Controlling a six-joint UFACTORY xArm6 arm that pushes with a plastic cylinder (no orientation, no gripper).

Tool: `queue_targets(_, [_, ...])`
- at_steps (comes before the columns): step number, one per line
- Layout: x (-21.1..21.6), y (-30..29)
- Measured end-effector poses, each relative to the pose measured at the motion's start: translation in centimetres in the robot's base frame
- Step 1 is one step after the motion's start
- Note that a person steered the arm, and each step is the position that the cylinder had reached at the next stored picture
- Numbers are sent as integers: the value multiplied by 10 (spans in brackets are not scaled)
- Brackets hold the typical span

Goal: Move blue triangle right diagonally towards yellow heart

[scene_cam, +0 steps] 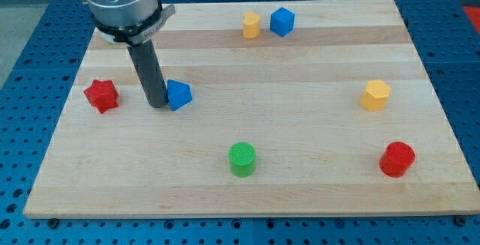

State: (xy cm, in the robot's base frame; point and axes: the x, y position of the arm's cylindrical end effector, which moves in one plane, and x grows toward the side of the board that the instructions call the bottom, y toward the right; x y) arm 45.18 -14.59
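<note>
Camera view. We find a pale wooden bench (247,192) lying on a blue perforated base (30,58). The arm (120,1) enters from the view's top left and ends in a straight dark rod; there are no fingers on this rig, so their state does not apply.

My tip (157,105) stands on the board in the left half, just beside the left edge of the blue triangle (179,95). We judge the two to be touching or all but touching; the rod hides the seam, so we cannot tell which.

The red star-shaped block (101,95) lies to the view's left of my tip, near it but apart, close to the bench's left edge.

Near the view's top, right of centre, a small yellow block (251,25) sits just beside a blue cube-like block (282,22), the yellow one on the left. We cannot make out the small yellow block's shape with certainty.

On the right side, at mid-height, stands a yellow hexagonal block (376,95), well apart from the blue triangle.

At the view's bottom, a green cylinder (242,159) sits near the centre, and a red cylinder (397,159) sits near the bottom right corner.
</note>
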Motion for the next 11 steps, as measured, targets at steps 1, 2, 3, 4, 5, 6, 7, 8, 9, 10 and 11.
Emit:
queue_targets(1, [31,0])
queue_targets(2, [29,11])
queue_targets(3, [-36,34])
queue_targets(4, [-65,37])
queue_targets(5, [-95,39])
queue_targets(6, [-112,39])
queue_targets(7, [-150,39])
queue_targets(8, [-176,40])
queue_targets(9, [-192,44])
queue_targets(10, [-174,45])
queue_targets(11, [-120,22])
